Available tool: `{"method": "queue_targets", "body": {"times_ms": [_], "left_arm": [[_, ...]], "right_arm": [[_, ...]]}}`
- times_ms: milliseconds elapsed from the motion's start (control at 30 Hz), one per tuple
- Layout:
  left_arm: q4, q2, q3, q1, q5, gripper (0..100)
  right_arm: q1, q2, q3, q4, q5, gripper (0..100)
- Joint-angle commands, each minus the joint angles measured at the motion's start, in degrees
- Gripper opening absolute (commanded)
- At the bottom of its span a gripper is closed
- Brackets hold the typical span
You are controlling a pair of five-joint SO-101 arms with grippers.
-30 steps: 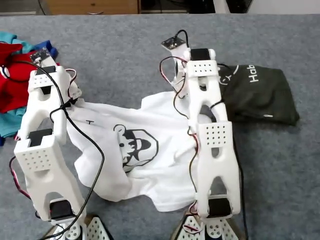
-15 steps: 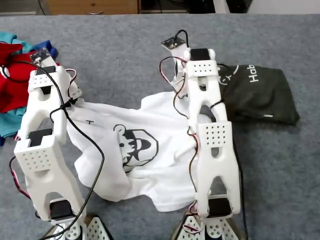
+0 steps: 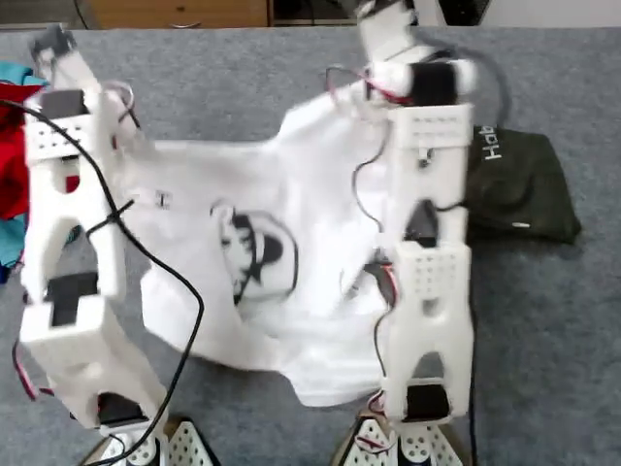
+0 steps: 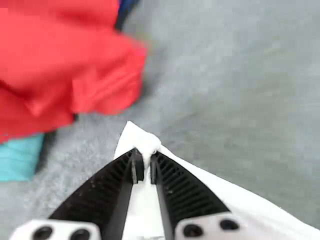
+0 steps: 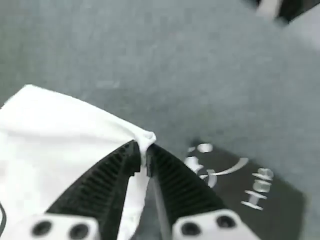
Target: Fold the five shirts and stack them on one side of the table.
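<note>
we see our left hand (image 4: 142,167) pressed together on a small bunch of the white shirt (image 4: 150,145). the cloth is pinched between the tips of its two black ribbed fingers (image 4: 107,185), and a little tuft pokes out past them. our right hand (image 5: 143,155) does the same at another edge of the white shirt (image 5: 60,130): its fingers (image 5: 100,185) are closed on a thin fold, and a small white peak sticks out beyond the tips.

from above, the white shirt (image 3: 262,262) is stretched between the left arm (image 3: 63,194) and the right arm (image 3: 427,223), print side up, with a dark cartoon face near its middle. its far edge runs roughly straight from one arm to the other. its near part lies rumpled on the grey table (image 3: 223,87) between the two arm bases.

a folded black shirt (image 3: 514,184) with pale lettering lies on the table just beside the right arm, on its outer side. in the right wrist view the black shirt (image 5: 240,190) sits near the pinched corner.

a red shirt (image 3: 10,165) lies bunched at the table's left edge, beside the left arm, with a teal shirt (image 3: 8,243) next to it. in the left wrist view the red shirt (image 4: 65,65) is near the pinched corner but apart from it, and the teal shirt (image 4: 17,155) peeks out from under the red.
</note>
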Motion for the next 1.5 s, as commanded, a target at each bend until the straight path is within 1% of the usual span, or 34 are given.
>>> {"method": "queue_targets", "body": {"times_ms": [0, 100, 267, 433, 567, 733, 900, 1067, 1300, 1467], "left_arm": [[4.7, -10.4, -8.4, 0.6, -2.6, 2], [8.4, -15.8, -12.7, 0.7, -5.3, 2], [12.2, -23.0, -19.4, 0.8, -6.8, 2], [15.4, -29.2, -27.9, 0.9, -9.4, 2], [19.5, -34.6, -34.9, 0.9, -12.4, 2], [20.7, -34.1, -29.6, 2.7, -13.3, 2], [25.2, -37.9, -31.7, 4.9, -13.2, 2], [27.3, -41.6, -29.1, 6.4, -13.1, 2], [27.3, -51.0, -20.8, 6.4, -13.1, 2], [27.3, -60.0, -13.8, 6.4, -13.2, 2]], "right_arm": [[2.6, -16.0, -3.6, 0.5, -0.4, 0.2], [2.9, -26.2, -4.4, 0.4, -0.4, 0.2], [2.9, -40.9, -3.8, -1.8, -0.4, 0.2], [3.0, -49.9, -3.7, -6.5, -0.4, 0.2], [5.8, -54.3, -3.6, -9.2, -0.4, 0.2], [8.8, -58.2, 2.7, -11.0, -0.4, 0.2], [11.4, -63.7, 10.6, -15.2, -0.4, 0.2], [11.4, -69.3, 17.2, -20.0, -0.4, 0.2], [11.5, -75.7, 22.2, -25.3, -0.2, 0.2], [11.5, -78.5, 22.0, -26.4, 0.0, 0.2]]}}
